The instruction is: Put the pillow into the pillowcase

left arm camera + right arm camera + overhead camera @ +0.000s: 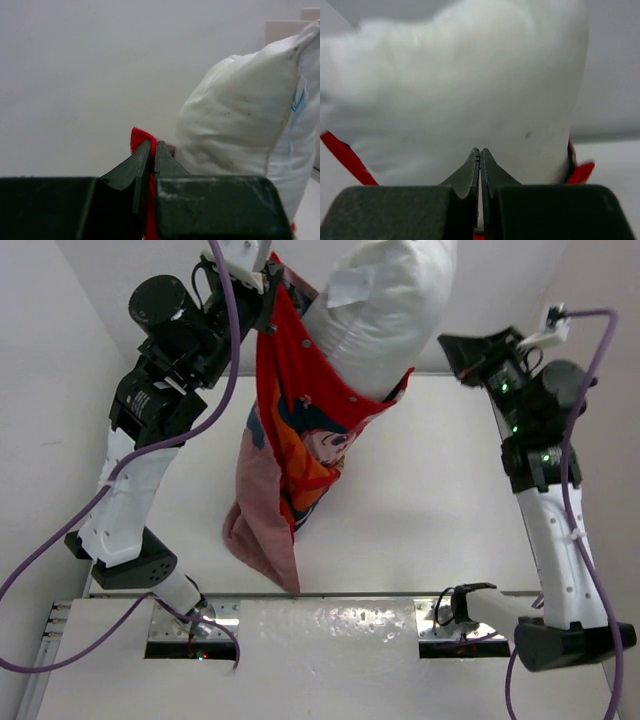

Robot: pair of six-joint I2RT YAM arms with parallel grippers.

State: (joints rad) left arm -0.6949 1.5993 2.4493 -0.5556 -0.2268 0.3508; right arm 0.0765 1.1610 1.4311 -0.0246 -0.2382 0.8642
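Note:
The red printed pillowcase (300,430) hangs from my left gripper (255,280), which is raised high at the back left and shut on its top edge. In the left wrist view a strip of the red pillowcase (139,136) is pinched between the fingers of the left gripper (152,145). The white pillow (385,300) stands tilted with its lower end inside the case mouth and most of its body sticking out above. My right gripper (452,346) hovers just right of the pillow, shut, holding nothing. In the right wrist view the pillow (460,90) fills the space just beyond the right gripper (480,152), with red pillowcase edges (345,155) at both sides.
The pillowcase's pinkish lower end (262,535) trails on the white table (430,500) near the front edge. A metal rail (330,625) with both arm bases runs along the near edge. White walls close in the left, right and back.

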